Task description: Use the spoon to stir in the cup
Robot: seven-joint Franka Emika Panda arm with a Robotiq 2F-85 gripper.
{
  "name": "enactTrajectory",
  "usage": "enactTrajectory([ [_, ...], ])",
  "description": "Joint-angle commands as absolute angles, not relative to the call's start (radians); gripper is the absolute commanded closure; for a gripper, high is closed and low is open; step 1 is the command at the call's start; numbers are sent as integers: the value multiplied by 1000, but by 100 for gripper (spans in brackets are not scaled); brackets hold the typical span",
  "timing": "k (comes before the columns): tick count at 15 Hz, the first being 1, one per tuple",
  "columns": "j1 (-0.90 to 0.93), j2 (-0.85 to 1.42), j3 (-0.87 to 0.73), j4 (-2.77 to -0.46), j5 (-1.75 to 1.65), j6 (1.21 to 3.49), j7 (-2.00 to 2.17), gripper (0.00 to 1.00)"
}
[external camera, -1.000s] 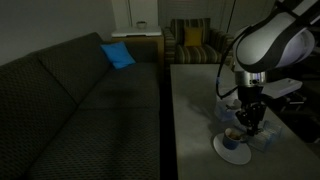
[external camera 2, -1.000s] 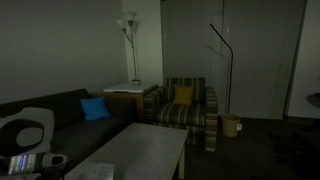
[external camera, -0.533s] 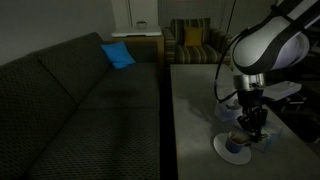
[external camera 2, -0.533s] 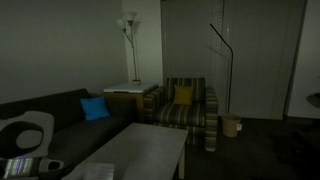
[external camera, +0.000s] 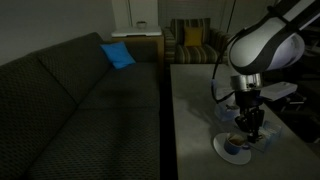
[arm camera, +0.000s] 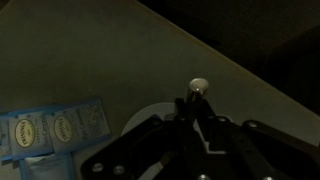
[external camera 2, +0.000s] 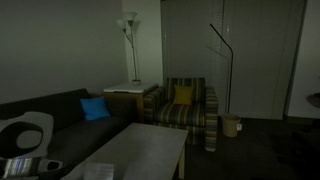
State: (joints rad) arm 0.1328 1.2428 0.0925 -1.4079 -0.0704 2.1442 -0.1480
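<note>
In an exterior view my gripper (external camera: 243, 124) hangs at a slant over the small blue cup (external camera: 235, 141), which stands on the round white saucer (external camera: 233, 151) near the table's front right. In the wrist view the gripper (arm camera: 189, 112) is shut on the thin handle of the spoon (arm camera: 199, 88), whose pale rounded end sticks out past the fingertips. A slice of the saucer (arm camera: 141, 118) shows beside the fingers. The cup is hidden behind the gripper in the wrist view. It is too dark to tell whether the spoon touches the cup.
A grey table (external camera: 195, 110) carries the saucer; it also shows in an exterior view (external camera 2: 150, 150). Pale blue tea packets (arm camera: 52, 128) lie next to the saucer. A dark sofa (external camera: 80, 100) with a blue cushion (external camera: 117, 55) runs along the table. A striped armchair (external camera 2: 185, 105) stands beyond it.
My gripper has dropped a little and shifted slightly over the cup and saucer, still holding the spoon. The cup has shifted a little on the saucer. Nothing else has moved.
</note>
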Motion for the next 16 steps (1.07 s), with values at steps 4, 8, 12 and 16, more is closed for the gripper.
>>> enactTrajectory([
  [4,129,1287,80,-1344,-76,2112,-144,96],
  [8,138,1289,83,-1356,-80,2106,-142,96],
  [12,147,1293,86,-1349,-85,2103,-148,96],
  [16,150,1310,85,-1305,-86,2078,-157,96],
])
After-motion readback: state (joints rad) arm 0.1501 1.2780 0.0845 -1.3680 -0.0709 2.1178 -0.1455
